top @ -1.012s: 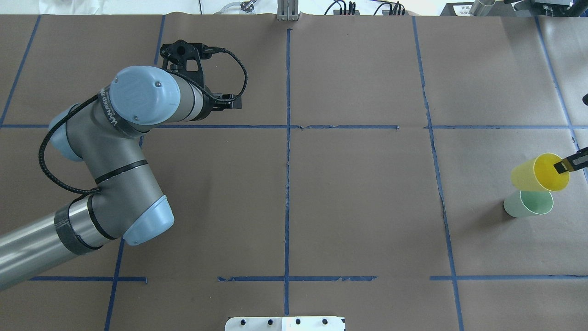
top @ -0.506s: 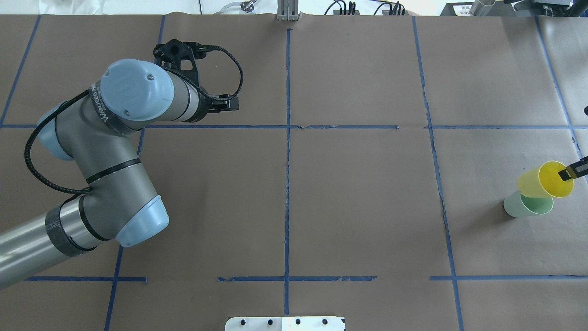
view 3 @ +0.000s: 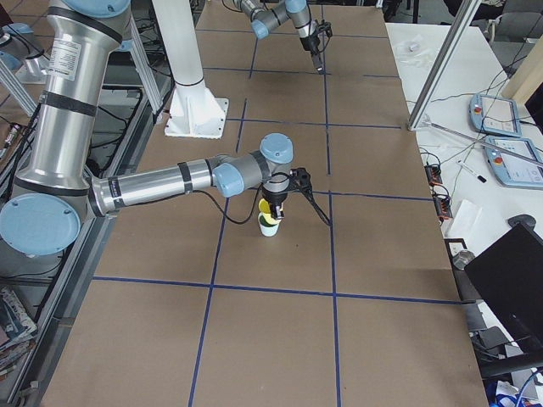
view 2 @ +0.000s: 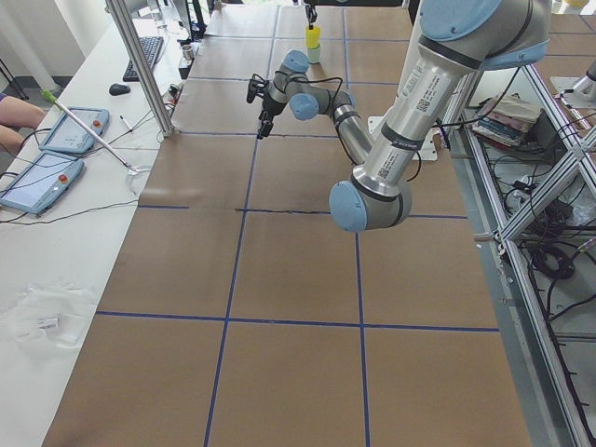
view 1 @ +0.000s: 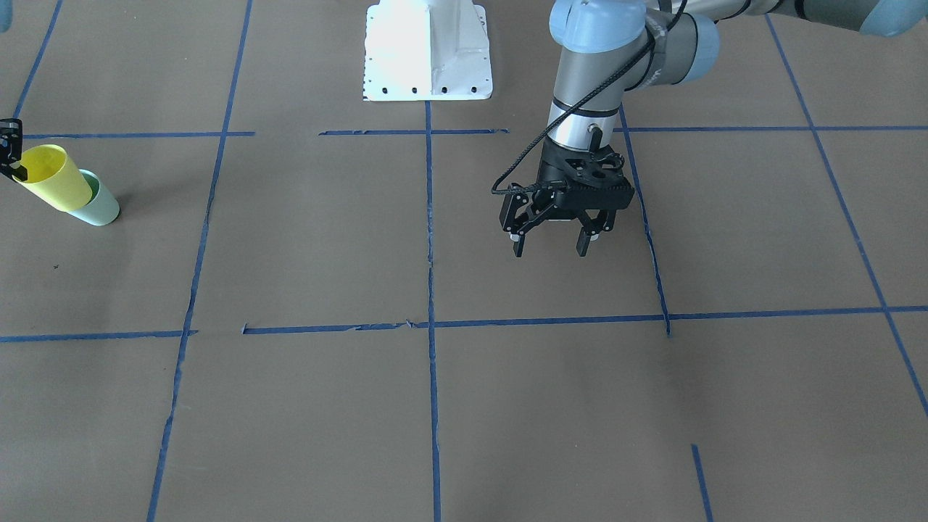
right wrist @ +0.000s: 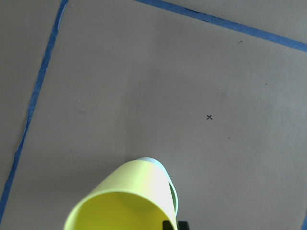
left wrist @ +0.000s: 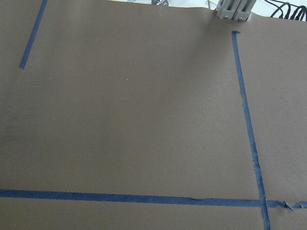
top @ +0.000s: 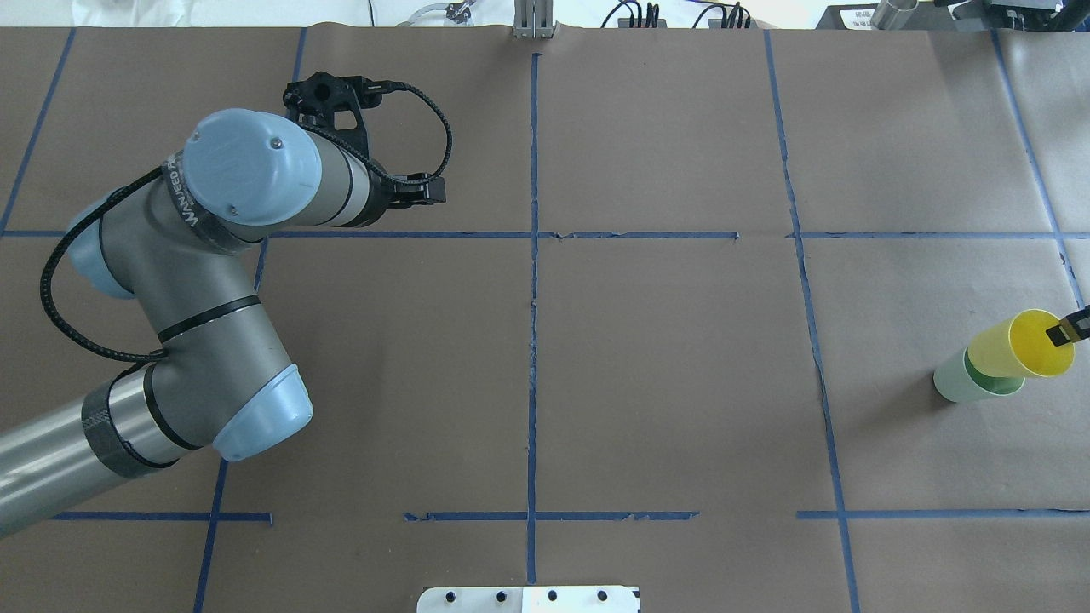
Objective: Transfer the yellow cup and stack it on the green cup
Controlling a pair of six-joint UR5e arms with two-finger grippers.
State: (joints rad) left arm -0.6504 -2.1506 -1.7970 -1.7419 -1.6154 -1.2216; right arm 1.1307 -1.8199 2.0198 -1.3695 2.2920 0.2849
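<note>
The yellow cup (top: 1013, 347) is tilted, with its base inside the mouth of the green cup (top: 958, 385), which stands on the table at the far right. My right gripper (top: 1066, 330) is shut on the yellow cup's rim, with one finger inside the cup. The front view shows the yellow cup (view 1: 52, 178), the green cup (view 1: 101, 210) and the right gripper (view 1: 10, 155) at the left edge. The right wrist view shows the yellow cup (right wrist: 125, 201) covering most of the green cup (right wrist: 173, 195). My left gripper (view 1: 552, 243) is open and empty, hovering far from the cups.
Brown paper with blue tape lines (top: 534, 281) covers the table. The white robot base plate (view 1: 428, 51) sits at the robot's side. A metal post (top: 533, 21) and cables lie along the far edge. The left arm's elbow (top: 255, 417) hangs over the left half.
My right gripper has carried the yellow cup down and towards the green cup, so that its base now sits in the green cup's mouth. The left arm has drawn back slightly to the left.
</note>
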